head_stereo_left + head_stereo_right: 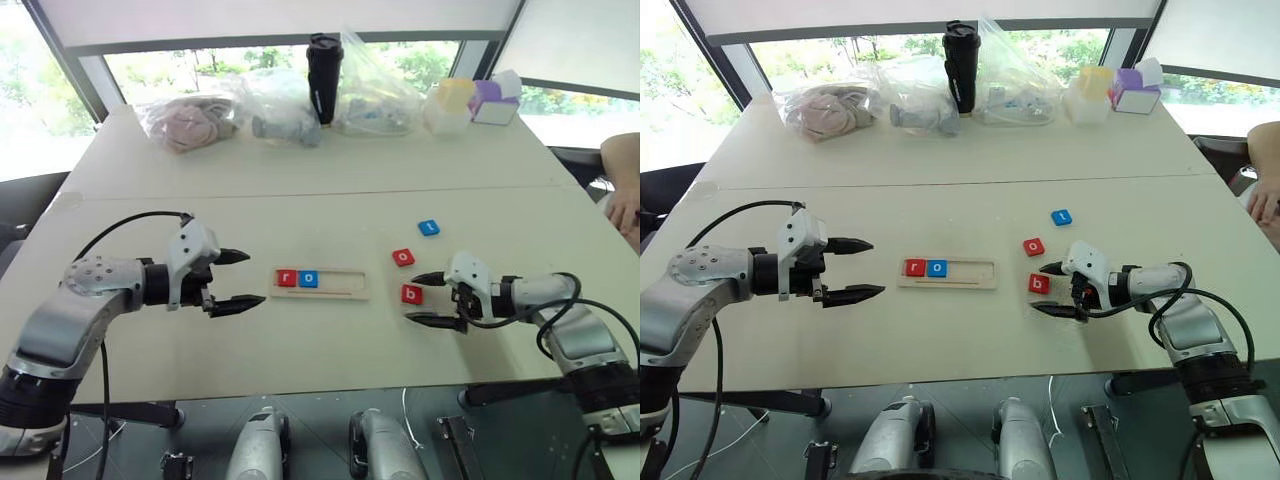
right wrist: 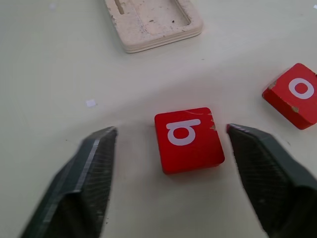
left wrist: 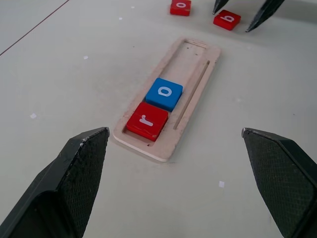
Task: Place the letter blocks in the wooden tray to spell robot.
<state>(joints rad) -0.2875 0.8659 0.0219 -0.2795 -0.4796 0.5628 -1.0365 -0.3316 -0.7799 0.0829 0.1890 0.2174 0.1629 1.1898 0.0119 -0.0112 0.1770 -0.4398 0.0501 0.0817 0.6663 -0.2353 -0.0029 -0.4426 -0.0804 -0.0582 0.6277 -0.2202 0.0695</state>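
The wooden tray (image 1: 319, 283) lies flat on the table (image 1: 300, 340) in front of me, between my two arms. Its long side runs from my left to my right. Two letter blocks sit in its left end, touching each other: a red r (image 1: 287, 278) and then a blue o (image 1: 309, 279). The rest of the tray has no blocks in it.

Three more blocks lie on the table to the right of the tray. The red b (image 1: 411, 294) is nearest to my right gripper (image 1: 430, 299). The red o (image 1: 403, 257) is a bit farther back, and the blue t (image 1: 429, 227) is farther back still. All three sit a little crooked, not lined up with the tray.

My right gripper is down low at the table, pointing toward my left. Its two fingers are on either side of the red b, with a small gap on each side. They are not squeezing it. From my wrist the b looks turned on its side.

My left gripper (image 1: 237, 279) is wide open and holds nothing. It points at the left end of the tray and stays just off it.

At the back of the table the things inside the plastic bags (image 1: 290, 105) are hard to make out. A person's arm (image 1: 622, 180) is cut off at the right edge.
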